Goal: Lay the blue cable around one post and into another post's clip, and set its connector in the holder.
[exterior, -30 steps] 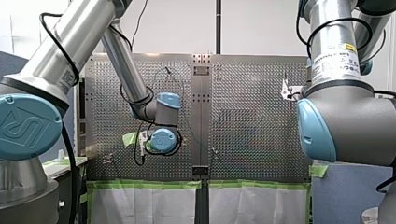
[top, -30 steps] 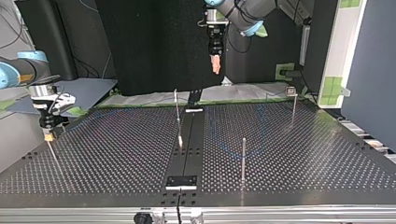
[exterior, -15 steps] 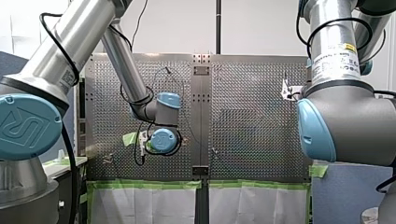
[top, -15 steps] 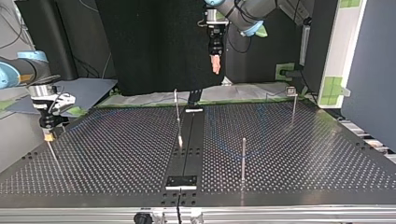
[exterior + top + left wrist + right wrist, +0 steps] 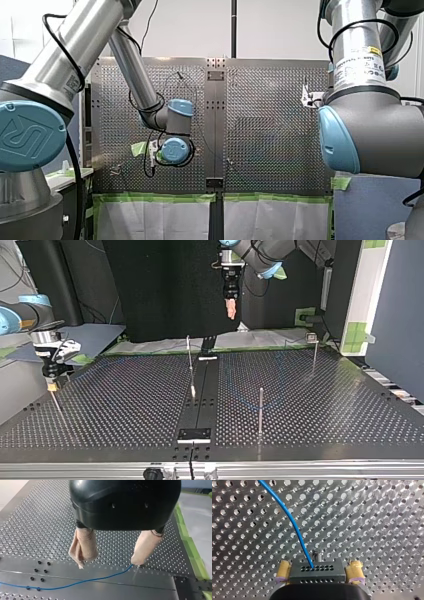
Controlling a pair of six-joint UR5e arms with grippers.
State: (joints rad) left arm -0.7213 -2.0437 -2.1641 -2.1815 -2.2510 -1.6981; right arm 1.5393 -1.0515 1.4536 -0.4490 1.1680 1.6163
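The blue cable (image 5: pixel 292 522) runs across the perforated plate and ends in a dark, hole-patterned connector (image 5: pixel 317 573). My right gripper (image 5: pixel 319 566) is closed, its yellow pads (image 5: pixel 283 571) gripping the connector's two ends, with a small pin just behind it. In the top view my right gripper (image 5: pixel 51 382) sits low at the left edge over a thin post (image 5: pixel 56 405). My left gripper (image 5: pixel 230 307) hangs high over the table's back, open and empty. In its wrist view my left gripper (image 5: pixel 108 563) has beige pads, and the cable (image 5: pixel 75 583) lies on the plate below.
Thin posts stand at the top view's middle (image 5: pixel 190 365), front right (image 5: pixel 260 410) and back right (image 5: pixel 313 352). The cable (image 5: pixel 245 401) curves faintly near the front right one. A dark strip (image 5: pixel 200 400) divides the table, and green tape edges its back.
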